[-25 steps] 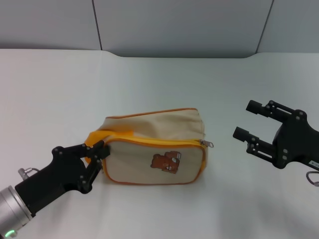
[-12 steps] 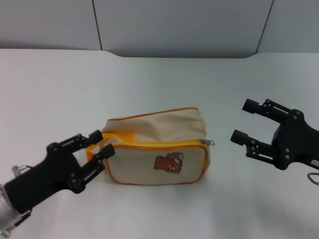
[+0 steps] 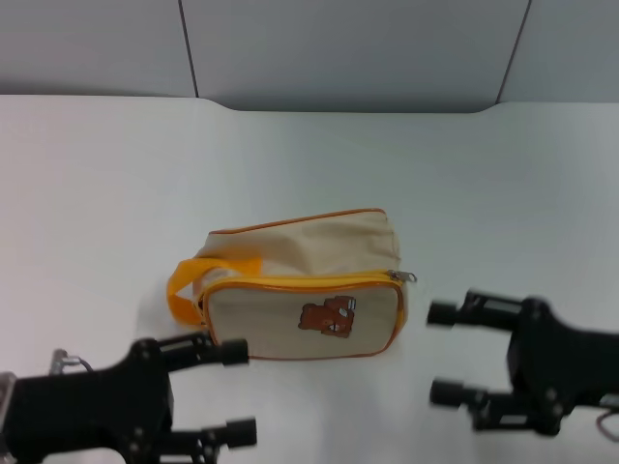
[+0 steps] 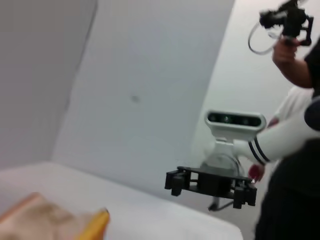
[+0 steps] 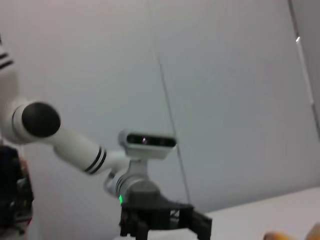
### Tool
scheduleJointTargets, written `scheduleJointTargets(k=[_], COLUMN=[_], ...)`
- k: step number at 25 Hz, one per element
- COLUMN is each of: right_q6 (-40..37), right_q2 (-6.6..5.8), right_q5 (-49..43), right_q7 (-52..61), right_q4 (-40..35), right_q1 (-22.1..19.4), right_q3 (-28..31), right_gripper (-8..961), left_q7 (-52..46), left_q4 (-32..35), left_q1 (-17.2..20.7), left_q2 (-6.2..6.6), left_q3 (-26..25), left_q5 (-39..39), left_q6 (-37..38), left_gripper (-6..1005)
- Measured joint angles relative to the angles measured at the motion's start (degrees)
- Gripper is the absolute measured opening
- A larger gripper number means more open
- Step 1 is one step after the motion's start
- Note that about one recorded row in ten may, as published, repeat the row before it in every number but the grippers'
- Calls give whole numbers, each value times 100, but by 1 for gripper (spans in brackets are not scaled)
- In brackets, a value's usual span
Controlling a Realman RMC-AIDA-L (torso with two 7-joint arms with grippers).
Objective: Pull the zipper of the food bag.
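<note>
The food bag (image 3: pixel 305 290) lies on the white table (image 3: pixel 106 184) slightly left of centre in the head view, with its bear-patch face (image 3: pixel 327 316) turned toward the lower edge of the frame. The zipper (image 3: pixel 300 281) runs as a thin orange-yellow line along the upper edge of that face. Its small silver pull tab (image 3: pixel 406 277) sits at the bag's right end, so the zip line appears closed along its visible length. The orange-yellow strap loop (image 3: pixel 187 283) projects from the bag's left end.

The left gripper (image 3: pixel 235 391) occupies the lower left of the head view, below the bag and apart from it. Its two fingers are spread wide and hold nothing.

The right gripper (image 3: pixel 441 353) occupies the lower right of the head view, to the right of the bag's end and below the level of the pull tab. Its two fingers are likewise spread wide, point toward the bag, and hold nothing. A clear gap of table separates the fingertips from the fabric.

In the left wrist view, a corner of the food bag (image 4: pixel 45 220) shows at the lower left, with the right gripper (image 4: pixel 210 182) farther off. In the right wrist view, the left gripper (image 5: pixel 165 225) appears at the lower centre.
</note>
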Motion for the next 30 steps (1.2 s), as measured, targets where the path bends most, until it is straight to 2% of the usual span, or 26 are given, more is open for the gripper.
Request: scheduleJointTargets(k=[6,30], right_q6=[221,261], right_q2=[171,186], right_q5=[-352,-461], right_q7=[-88,-59], right_q4=[-105,-113], right_q1=[2,89], right_q3=[-62,-81], right_gripper=[751,752], left_q7=[57,15], left_q4=[26,118], left_q1=[-6,-14], left_q2=[-35,52], left_q3=[1,17], left_q5=[156,177], left_q6=[-128,-104], left_gripper=[793,812])
